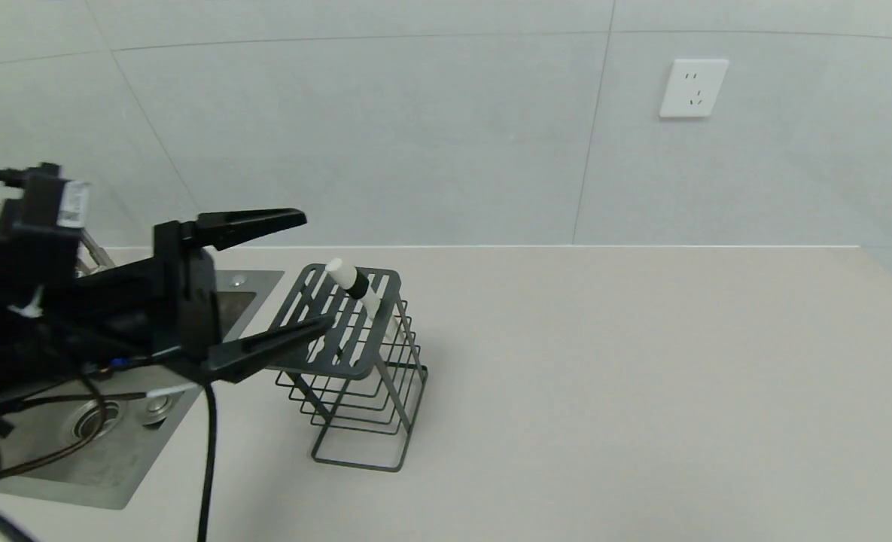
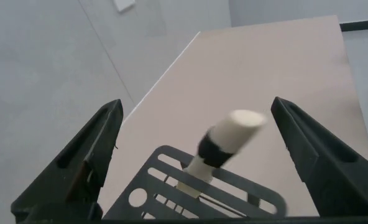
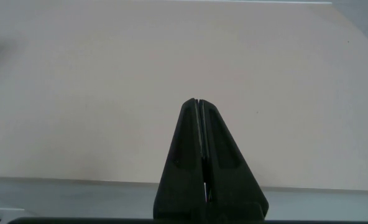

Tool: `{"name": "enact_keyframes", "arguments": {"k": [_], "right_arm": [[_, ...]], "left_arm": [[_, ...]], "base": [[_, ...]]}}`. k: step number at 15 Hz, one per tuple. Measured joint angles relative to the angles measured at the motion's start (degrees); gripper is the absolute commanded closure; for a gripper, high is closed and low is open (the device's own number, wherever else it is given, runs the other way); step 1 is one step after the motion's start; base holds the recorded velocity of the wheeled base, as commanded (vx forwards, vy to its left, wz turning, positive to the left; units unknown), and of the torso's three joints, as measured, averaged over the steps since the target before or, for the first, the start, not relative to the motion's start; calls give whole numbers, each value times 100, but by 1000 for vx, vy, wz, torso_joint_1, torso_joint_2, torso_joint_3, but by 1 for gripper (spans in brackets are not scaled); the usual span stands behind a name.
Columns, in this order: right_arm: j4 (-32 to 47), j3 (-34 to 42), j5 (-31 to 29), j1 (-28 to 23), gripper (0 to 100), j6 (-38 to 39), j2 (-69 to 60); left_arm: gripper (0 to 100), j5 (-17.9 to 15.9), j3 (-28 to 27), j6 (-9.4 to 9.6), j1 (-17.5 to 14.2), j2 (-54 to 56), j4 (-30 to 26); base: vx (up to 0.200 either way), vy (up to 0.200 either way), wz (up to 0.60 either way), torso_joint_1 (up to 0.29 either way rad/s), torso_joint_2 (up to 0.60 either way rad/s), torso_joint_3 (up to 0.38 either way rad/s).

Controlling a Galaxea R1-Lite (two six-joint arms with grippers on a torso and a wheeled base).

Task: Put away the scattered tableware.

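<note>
A dark wire cutlery rack [image 1: 355, 361] stands on the beige counter beside the sink. A utensil with a white and black handle [image 1: 349, 278] stands slanted in a slot of the rack's top plate, handle up. My left gripper [image 1: 302, 272] hovers open just left of the rack, level with its top, its two fingers wide apart. In the left wrist view the handle [image 2: 230, 138] rises between the spread fingers [image 2: 87, 155] without touching them, above the slotted plate [image 2: 190, 193]. My right gripper [image 3: 200, 104] is shut with nothing in it, over bare counter.
A steel sink [image 1: 99, 429] is set into the counter at the left, under my left arm. The beige counter [image 1: 604, 376] stretches bare to the right of the rack. A tiled wall with a white socket [image 1: 692, 88] runs behind.
</note>
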State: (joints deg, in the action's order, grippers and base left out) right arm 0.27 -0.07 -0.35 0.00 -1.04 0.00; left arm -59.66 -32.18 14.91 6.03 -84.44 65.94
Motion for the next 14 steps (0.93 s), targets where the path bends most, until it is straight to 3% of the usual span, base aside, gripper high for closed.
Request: {"name": "enact_keyframes", "arguments": {"k": [3, 6, 8, 11, 12, 14], "right_arm": [[-2, 5, -9, 0, 100, 2, 0], [-2, 5, -9, 0, 100, 2, 0], [5, 5, -9, 0, 100, 0, 0], [5, 0, -9, 0, 100, 2, 0], [5, 0, -9, 0, 100, 2, 0], [5, -2, -9, 0, 100, 0, 0]], "left_arm": [[0, 11, 1141, -5, -262, 1626, -79], [0, 104, 2144, -13, -384, 3426, -716], [0, 356, 2577, -49, -422, 4660, -1651], [0, 952, 2923, -297, -485, 6604, -3885], [0, 1480, 3023, -290, -527, 7183, -4824], [0, 3337, 3120, -148, -577, 7880, -5554]], "base": [[0, 0, 0, 0, 0, 0], [0, 0, 0, 0, 0, 0], [0, 0, 0, 0, 0, 0], [0, 0, 0, 0, 0, 0], [0, 0, 0, 0, 0, 0], [0, 0, 0, 0, 0, 0]]}}
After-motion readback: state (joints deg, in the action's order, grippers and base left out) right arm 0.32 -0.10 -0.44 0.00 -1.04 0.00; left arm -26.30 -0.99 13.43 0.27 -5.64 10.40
